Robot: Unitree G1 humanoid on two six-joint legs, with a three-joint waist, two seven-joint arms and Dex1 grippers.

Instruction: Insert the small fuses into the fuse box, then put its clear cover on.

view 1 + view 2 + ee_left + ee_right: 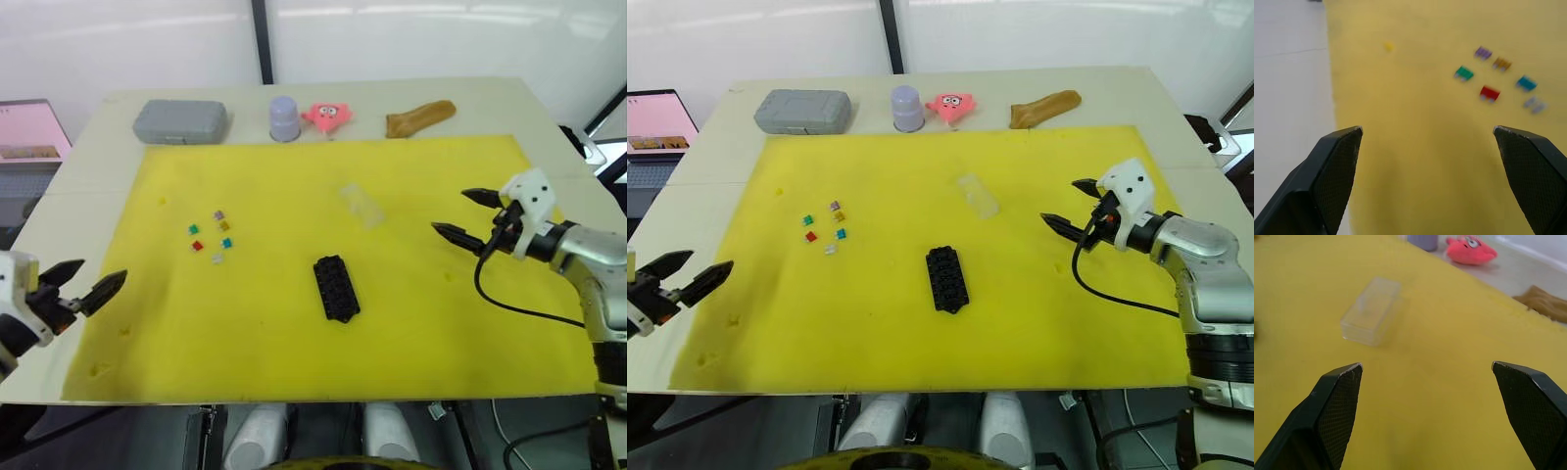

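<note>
Several small fuses (213,236) in green, red, teal, purple, tan and white lie scattered on the left part of the yellow mat (294,323); the left wrist view shows them too, the red one (1489,93) among them. The black fuse box (336,288) lies near the mat's middle. Behind it and to the right lies the clear cover (358,203), also in the right wrist view (1371,311). My left gripper (88,281) hovers open at the mat's left edge, holding nothing. At the right side of the mat, my right gripper (465,215) is open and holds nothing as well.
Along the table's back edge stand a grey rounded case (180,121), a lavender cup (284,118), a pink star toy (327,116) and a brown object (419,117). A laptop (656,127) sits off the table at far left. A black cable (519,311) hangs under the right wrist.
</note>
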